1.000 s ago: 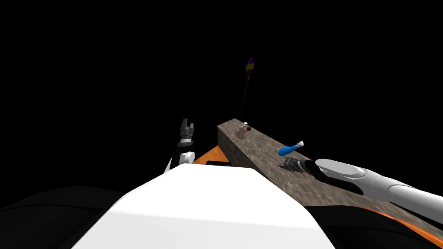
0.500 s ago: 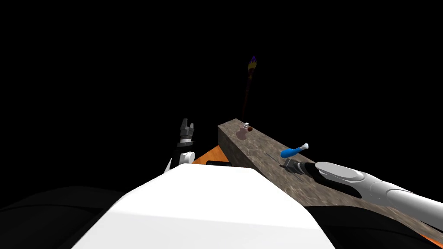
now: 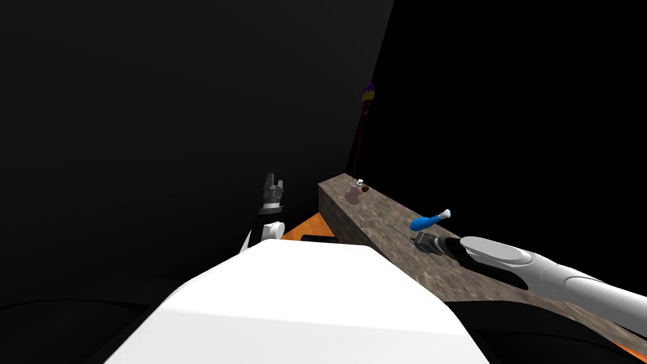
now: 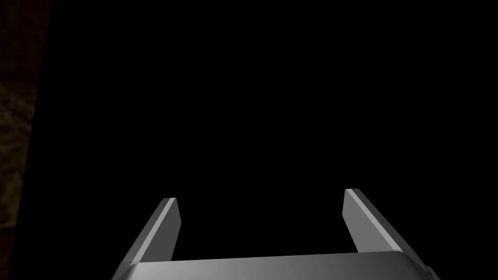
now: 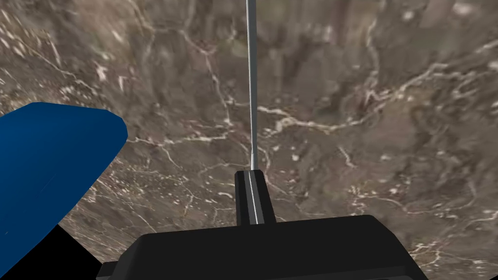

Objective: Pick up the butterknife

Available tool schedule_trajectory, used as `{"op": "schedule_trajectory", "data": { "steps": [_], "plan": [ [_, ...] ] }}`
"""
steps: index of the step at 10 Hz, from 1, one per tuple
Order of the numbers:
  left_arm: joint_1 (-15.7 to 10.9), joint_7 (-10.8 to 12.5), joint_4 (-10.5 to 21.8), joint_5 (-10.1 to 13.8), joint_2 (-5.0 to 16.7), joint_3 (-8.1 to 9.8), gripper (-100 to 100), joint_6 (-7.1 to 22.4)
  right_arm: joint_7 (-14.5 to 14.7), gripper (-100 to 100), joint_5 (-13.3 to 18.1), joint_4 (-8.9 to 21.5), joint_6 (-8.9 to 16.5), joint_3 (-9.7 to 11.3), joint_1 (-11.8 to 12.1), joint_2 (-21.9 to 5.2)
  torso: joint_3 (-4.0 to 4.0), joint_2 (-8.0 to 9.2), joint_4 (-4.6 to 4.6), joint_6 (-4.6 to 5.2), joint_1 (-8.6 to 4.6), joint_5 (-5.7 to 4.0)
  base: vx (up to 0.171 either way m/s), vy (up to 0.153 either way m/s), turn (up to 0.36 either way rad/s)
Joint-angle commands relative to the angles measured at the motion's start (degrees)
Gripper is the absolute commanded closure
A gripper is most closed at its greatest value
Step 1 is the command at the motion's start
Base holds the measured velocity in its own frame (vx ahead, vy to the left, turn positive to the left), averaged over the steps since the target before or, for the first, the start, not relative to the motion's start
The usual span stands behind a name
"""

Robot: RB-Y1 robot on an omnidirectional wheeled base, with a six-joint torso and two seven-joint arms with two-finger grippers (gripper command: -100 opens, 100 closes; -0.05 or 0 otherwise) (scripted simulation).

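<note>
Right pincer (image 5: 251, 176): clenched on the butterknife (image 5: 251, 87). The two fingers are pressed together with the knife running out between them, straight ahead along the pincer's own line. It shows edge-on, as a thin grey line. The far end is cut off at the picture's edge and the gripped end is hidden between the fingers. Cannot tell whether the knife lies on the desk (image 5: 369, 97) or is held clear of it.

Desk: brown stone with white veins. From the head camera it runs from about 12 o'clock off toward 4 o'clock, and the right arm reaches in over it from 4 o'clock.

Blue thing (image 3: 429, 220): rounded, with a white tip, just beside the right pincer at about 1 o'clock of it. In the right wrist view it is cut off, a plain blue shape close by the fingers. Whether it touches the knife I cannot tell.

Far end of the desk, about 12 o'clock: a pale pink thing (image 3: 352, 196) with a small brown and white bit next to it, too small to make out. Beyond it stands a thin dark pole (image 3: 361, 136) with a purple and yellow top, hard to read.

Left pincer (image 4: 260, 194): released, fingers wide apart and nothing between them. It is off the desk, at about 9 o'clock of the desk's near corner, pointing up.

An orange patch (image 3: 308, 226) shows by the desk's near corner, partly hidden. A dim grey wall (image 3: 189, 126) stands from 9 to 12 o'clock, with a black area (image 3: 518, 95) to the right of it.
</note>
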Motion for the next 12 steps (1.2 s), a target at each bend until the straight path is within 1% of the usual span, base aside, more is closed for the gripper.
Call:
{"op": "schedule_trajectory", "data": {
  "steps": [1, 2, 4, 5, 6, 7, 9, 11, 12],
  "plan": [
    [0.0, 0.0, 0.0, 0.0, 0.0, 0.00, 0, 0.0, -0.6, -100, 0.0, -0.6, 0.5, -1.3, -1.0, -1.5, 0.00, 0.00, 0.00, 0.00, 0.00, 0.00, -0.034, 0.085, 0.163],
    [0.0, 0.0, 0.0, 0.0, 0.0, -0.01, 0, 0.0, -0.8, -100, -0.1, -0.9, 0.7, -1.5, -1.2, -1.8, 0.02, 0.05, 0.01, -0.08, 0.29, 0.07, -0.029, 0.121, 0.125],
    [0.0, 0.0, 0.0, 0.0, 0.0, -0.02, 0, 0.0, -1.9, -100, -0.3, -2.4, 0.9, -2.7, -2.4, -3.0, 0.03, 0.05, 0.01, -0.07, 0.71, 0.16, -0.022, 0.200, 0.222],
    [0.0, 0.0, 0.0, 0.0, 0.0, -0.02, 0, 0.0, -2.5, -100, -0.7, -2.9, 0.3, -3.0, -2.9, -3.8, 0.00, 0.00, 0.00, -0.08, 0.83, 0.21, -0.052, 0.169, 0.288],
    [0.0, 0.0, 0.0, 0.0, 0.0, -0.02, 0, 0.0, -2.9, -100, -1.3, -2.8, -0.9, -2.9, -3.1, -4.5, 0.05, 0.10, 0.01, -0.08, 0.74, 0.20, -0.079, 0.088, 0.304],
    [0.0, 0.0, 0.0, 0.0, 0.0, -0.02, 0, 0.0, -3.1, -100, -1.9, -2.6, -2.0, -2.7, -3.2, -4.9, 0.12, 0.22, 0.05, -0.05, 0.47, 0.15, -0.086, 0.019, 0.155],
    [0.0, 0.0, 0.0, 0.0, 0.0, 0.00, 0, 0.0, -3.7, -100, -3.1, -2.1, -4.1, -2.1, -3.0, -5.5, 0.24, 0.42, 0.10, 0.03, -0.04, 0.01, -0.089, -0.044, 0.105],
    [0.0, 0.0, 0.0, 0.0, 0.0, 0.01, 0, 0.0, -4.5, -100, -4.0, -1.5, -6.0, -1.5, -2.4, -5.5, 0.22, 0.37, 0.09, 0.05, -0.36, -0.08, -0.067, -0.100, 0.079],
    [0.0, 0.0, 0.0, 0.0, 0.0, 0.01, 0, 0.0, -5.2, -100, -4.6, -1.0, -7.5, -1.0, -1.7, -5.5, 0.21, 0.36, 0.09, 0.06, -0.45, -0.11, -0.076, -0.130, 0.058]
  ]
}}
